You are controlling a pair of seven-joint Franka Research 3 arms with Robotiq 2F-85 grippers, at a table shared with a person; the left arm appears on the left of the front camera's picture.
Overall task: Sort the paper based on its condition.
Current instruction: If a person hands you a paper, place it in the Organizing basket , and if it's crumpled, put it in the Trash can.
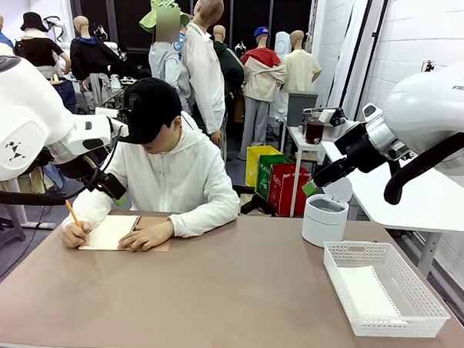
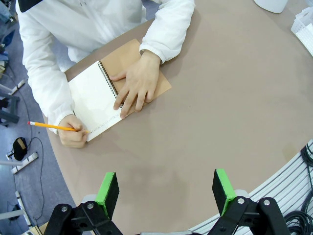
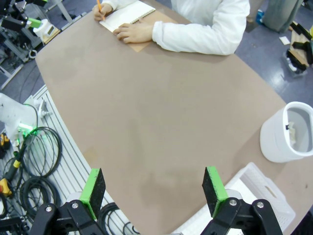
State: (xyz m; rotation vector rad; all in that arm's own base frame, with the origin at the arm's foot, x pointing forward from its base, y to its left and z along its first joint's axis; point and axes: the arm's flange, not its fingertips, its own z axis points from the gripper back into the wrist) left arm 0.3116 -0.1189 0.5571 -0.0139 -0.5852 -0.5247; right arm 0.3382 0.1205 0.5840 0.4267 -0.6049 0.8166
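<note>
1. The front view shows a sheet of paper (image 1: 368, 292) lying flat in the white basket (image 1: 387, 323) at the table's right near corner. A white bin (image 1: 324, 220) stands just behind the basket.
2. The right wrist view looks down into the bin, where a pale piece rests against the inner wall; it is too small to tell what it is.
3. The left wrist view looks down on the person's work. An open notebook (image 2: 95, 100) lies on its brown cover, one hand (image 2: 137, 83) presses flat across the spiral, and the other hand (image 2: 73, 132) holds a pencil (image 2: 54, 127) to the page's edge.
4. In that same view the left gripper (image 2: 165, 188) hangs above bare table, jaws wide apart with nothing between the green pads.
5. The right gripper (image 3: 153, 188) also stands wide and empty, high over the table's near edge, with a corner of the basket just past one finger.
6. The table (image 1: 211, 296) is matte brown with rounded corners. The notebook is at its far left, and the bin and basket are at its right.
7. A white brick wall closes the room's right side, and yellow, green and red bags (image 1: 274, 180) stand on the floor behind the person. Black cables (image 3: 29, 147) coil beside the table.
</note>
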